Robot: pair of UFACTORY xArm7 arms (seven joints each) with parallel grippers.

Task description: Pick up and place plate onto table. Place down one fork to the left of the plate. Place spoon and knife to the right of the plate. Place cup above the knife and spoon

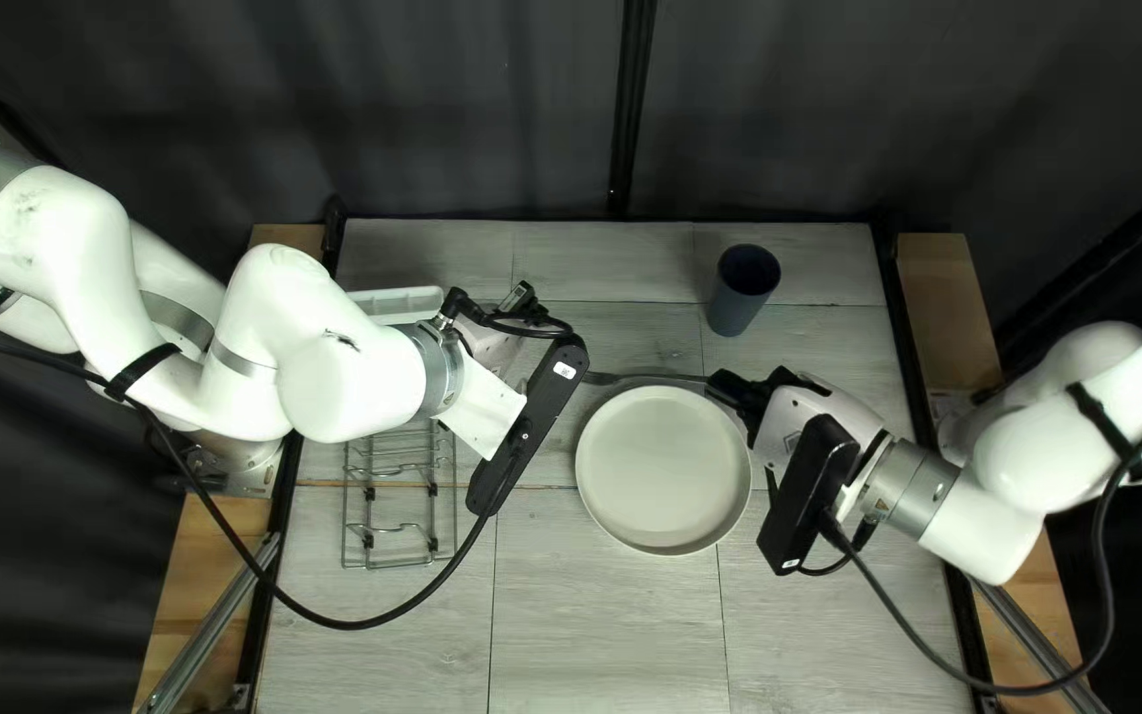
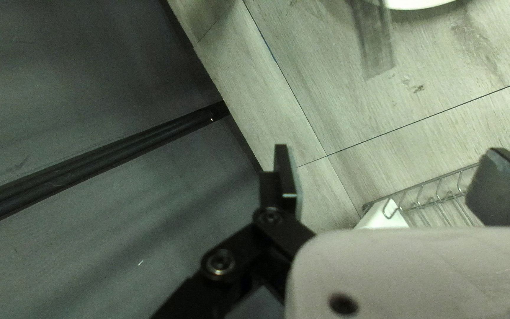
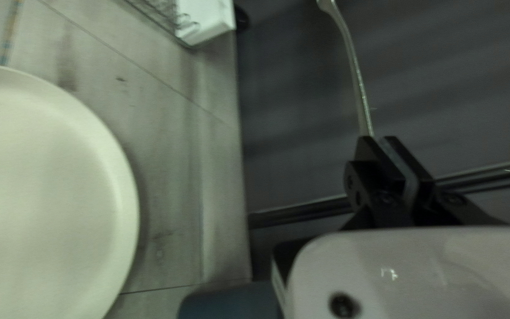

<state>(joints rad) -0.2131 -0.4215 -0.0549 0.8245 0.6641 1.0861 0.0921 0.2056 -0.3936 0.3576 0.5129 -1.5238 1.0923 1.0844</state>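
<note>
Silvery utensil beyond the plate's far rim | our right gripper pinches one end | left gripper wide, empty | likely light, stiff, slippery; we'd best grip mid-handle.

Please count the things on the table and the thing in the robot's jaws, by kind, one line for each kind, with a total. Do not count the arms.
Plate: 1
Cup: 1
Utensil, held, exact type unclear: 1
Wire rack: 1
White container at the rack: 1
Total in sight: 5
</note>
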